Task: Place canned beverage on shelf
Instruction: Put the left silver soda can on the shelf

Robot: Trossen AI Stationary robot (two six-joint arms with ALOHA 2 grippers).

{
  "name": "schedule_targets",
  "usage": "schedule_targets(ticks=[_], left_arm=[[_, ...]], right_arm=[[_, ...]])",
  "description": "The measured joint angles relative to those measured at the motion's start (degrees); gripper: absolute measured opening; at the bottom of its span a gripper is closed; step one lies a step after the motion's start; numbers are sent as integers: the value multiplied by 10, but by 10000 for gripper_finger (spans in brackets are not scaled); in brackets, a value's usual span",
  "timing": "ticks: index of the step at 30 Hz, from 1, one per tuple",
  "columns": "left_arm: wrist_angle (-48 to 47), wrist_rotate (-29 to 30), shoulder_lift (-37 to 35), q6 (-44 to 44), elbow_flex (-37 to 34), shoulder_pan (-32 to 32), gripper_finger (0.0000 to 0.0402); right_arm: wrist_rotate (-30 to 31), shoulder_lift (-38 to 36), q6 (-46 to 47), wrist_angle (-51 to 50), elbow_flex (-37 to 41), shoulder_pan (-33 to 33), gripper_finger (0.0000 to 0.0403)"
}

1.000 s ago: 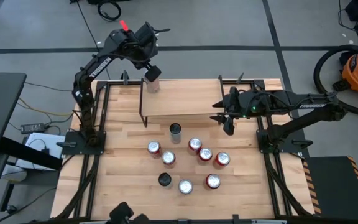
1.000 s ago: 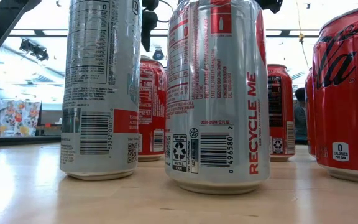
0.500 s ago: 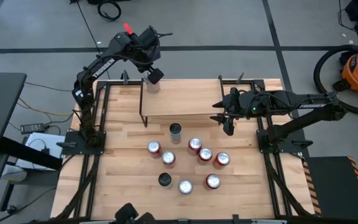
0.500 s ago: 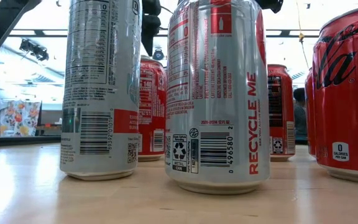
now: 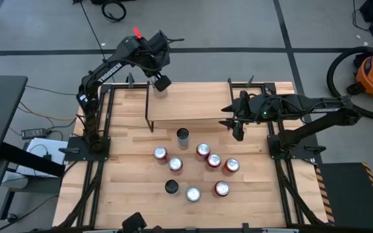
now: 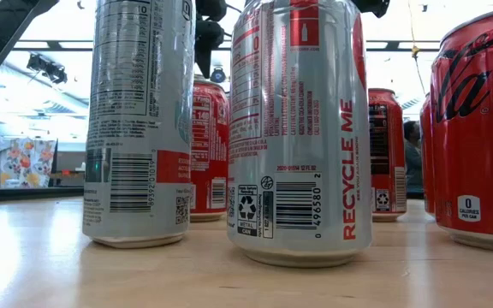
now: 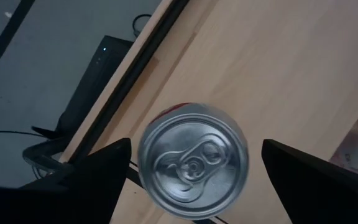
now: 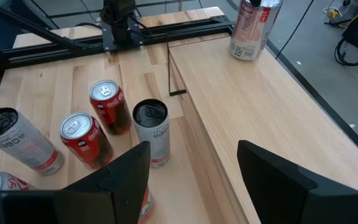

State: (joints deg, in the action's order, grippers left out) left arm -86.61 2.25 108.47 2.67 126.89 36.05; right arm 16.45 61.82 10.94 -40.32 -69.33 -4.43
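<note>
Silver-topped soda can [image 7: 193, 163] already stands on the shelf [image 5: 196, 103], the left gripper [image 5: 160, 81] spread wide above it, the right gripper [image 5: 237, 124] waiting open; nine cans remain below.

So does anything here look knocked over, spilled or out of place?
Nothing stands out. The can stands upright on the shelf, the open left gripper above it. The other cans all stand upright on the table.

Red can [image 6: 478, 128]: cut off by right edge, low view. Silver can [image 6: 139, 120] and centre can [image 6: 300, 128]: tops cropped. Shelf can [image 5: 159, 90]: partly hidden beneath left pincer [image 5: 161, 80].
</note>
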Motion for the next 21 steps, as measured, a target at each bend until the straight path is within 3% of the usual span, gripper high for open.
schedule_targets(ticks=[21], left_arm=[[2,6,0,141,0,2,310]], right_arm=[[-7,0,16,0,0,0,251]])
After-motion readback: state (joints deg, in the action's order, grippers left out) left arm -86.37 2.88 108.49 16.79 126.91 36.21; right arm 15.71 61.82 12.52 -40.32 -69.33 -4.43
